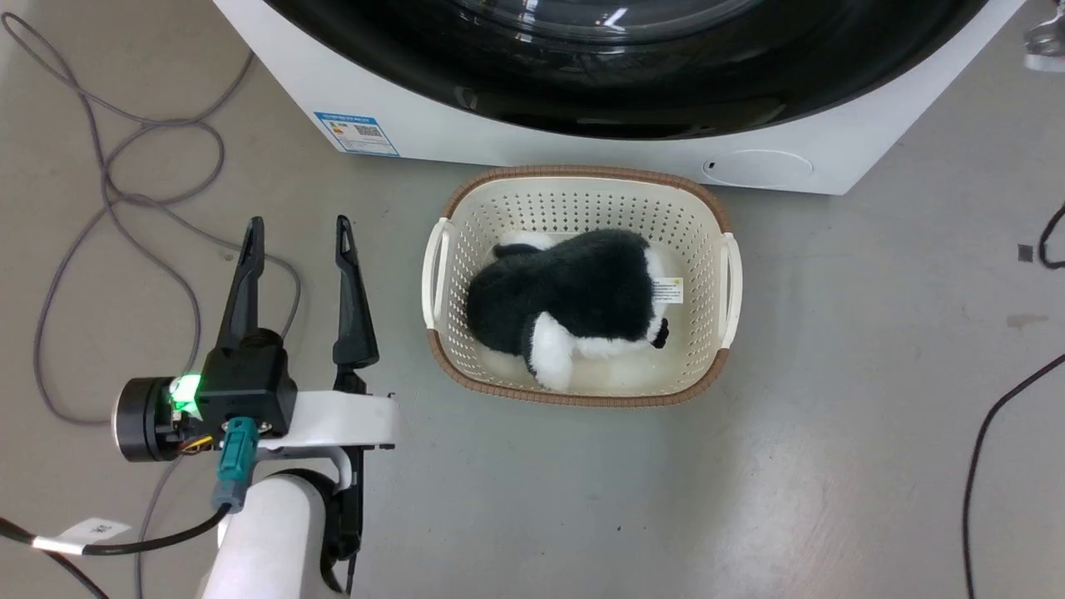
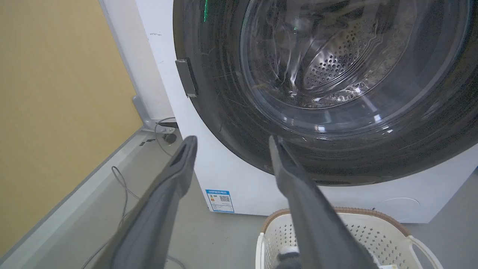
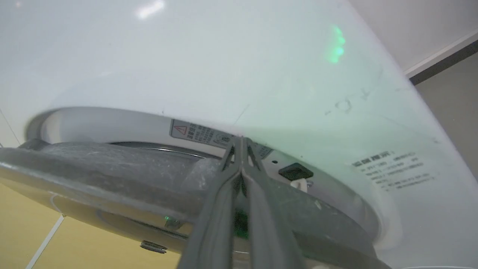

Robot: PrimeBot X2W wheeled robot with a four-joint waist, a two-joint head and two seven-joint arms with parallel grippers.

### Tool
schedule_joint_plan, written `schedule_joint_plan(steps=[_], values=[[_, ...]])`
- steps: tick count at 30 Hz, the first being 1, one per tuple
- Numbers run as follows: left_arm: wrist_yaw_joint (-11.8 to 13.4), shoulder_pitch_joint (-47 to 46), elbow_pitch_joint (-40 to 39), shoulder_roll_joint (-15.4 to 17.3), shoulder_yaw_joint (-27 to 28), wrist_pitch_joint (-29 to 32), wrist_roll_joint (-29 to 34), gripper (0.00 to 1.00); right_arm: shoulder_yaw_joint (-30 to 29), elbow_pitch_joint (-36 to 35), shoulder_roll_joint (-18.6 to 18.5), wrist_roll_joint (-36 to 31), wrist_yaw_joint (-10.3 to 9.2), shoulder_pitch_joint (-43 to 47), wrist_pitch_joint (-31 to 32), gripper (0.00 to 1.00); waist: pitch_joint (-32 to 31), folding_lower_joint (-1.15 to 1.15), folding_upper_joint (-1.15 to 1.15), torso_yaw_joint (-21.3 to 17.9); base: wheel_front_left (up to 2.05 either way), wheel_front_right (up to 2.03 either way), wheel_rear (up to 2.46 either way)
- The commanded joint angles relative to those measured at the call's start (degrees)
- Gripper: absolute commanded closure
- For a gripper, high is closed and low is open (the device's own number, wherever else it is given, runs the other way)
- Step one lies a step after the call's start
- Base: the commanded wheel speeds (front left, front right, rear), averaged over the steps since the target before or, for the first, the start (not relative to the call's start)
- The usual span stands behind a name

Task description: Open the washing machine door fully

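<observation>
The washing machine door (image 2: 429,142) hangs on the front of the white washing machine (image 1: 499,141). It is a wide glossy black ring round a domed glass window (image 2: 336,67), with its hinge (image 2: 185,76) on the robot's left. In the right wrist view its rim (image 3: 112,164) stands a little off the cabinet, so a narrow gap shows the black latch (image 3: 295,172) inside. The right gripper (image 3: 241,144) has its two fingers pressed together with nothing pinched between them, and the tips point into that gap beside the latch. The angle is steep and close, so I cannot tell whether they bear on the back of the rim. The left gripper (image 1: 298,229) hangs wide open and empty over the floor (image 1: 832,416), well short of the door, beside a basket (image 1: 724,283) holding a plush toy (image 1: 574,299). I judge the door to be stiff and fairly heavy, swinging only about its hinge. The black face and glass will be slippery and give no grip, and the glass should not be knocked. The best hold is the free edge opposite the hinge, hooked from behind and drawn outward in an arc. A straight pull would let closed fingers slide off the smooth rim.
</observation>
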Motion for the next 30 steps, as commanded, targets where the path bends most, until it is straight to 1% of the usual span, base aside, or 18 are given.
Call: schedule_joint_plan(steps=[1,6,9,18,22,30], values=[[0.6,-1.3,0.0,-0.1,-0.2,-0.7,-0.2,0.0,1.0,1.1,0.0,1.9,0.05,-1.9,1.6,1.0,0.1,0.0,0.0,0.0,0.0,0.0,0.0],[0.9,-1.4,0.3,-0.1,-0.4,-1.3,-0.2,0.0,3.0,2.3,-0.6,6.1,0.05,-2.8,9.2,1.0,0.0,0.0,0.0,-0.1,0.0,0.0,0.0],[1.1,-1.3,0.6,-0.1,-0.5,-1.6,-0.3,0.0,4.2,3.0,-1.2,8.2,0.05,-2.9,12.7,1.0,-0.5,0.0,0.0,-0.1,0.0,0.0,0.0],[1.7,-0.1,0.9,0.0,0.0,-2.7,-0.3,0.0,7.8,3.9,-2.6,13.4,0.05,-1.8,17.8,1.0,-3.0,-0.01,0.0,-0.6,0.0,0.0,0.0],[2.0,1.1,1.3,0.1,0.1,-3.2,-0.2,0.0,9.2,2.2,-3.1,16.8,0.05,1.0,21.4,1.0,-4.8,-0.01,0.0,-0.9,0.0,0.0,0.0],[2.5,3.1,2.0,0.8,0.0,-4.1,0.2,0.0,12.1,-5.0,-4.0,24.1,0.06,10.2,27.8,1.0,-8.0,-0.01,0.0,-1.5,0.0,0.0,0.0]])
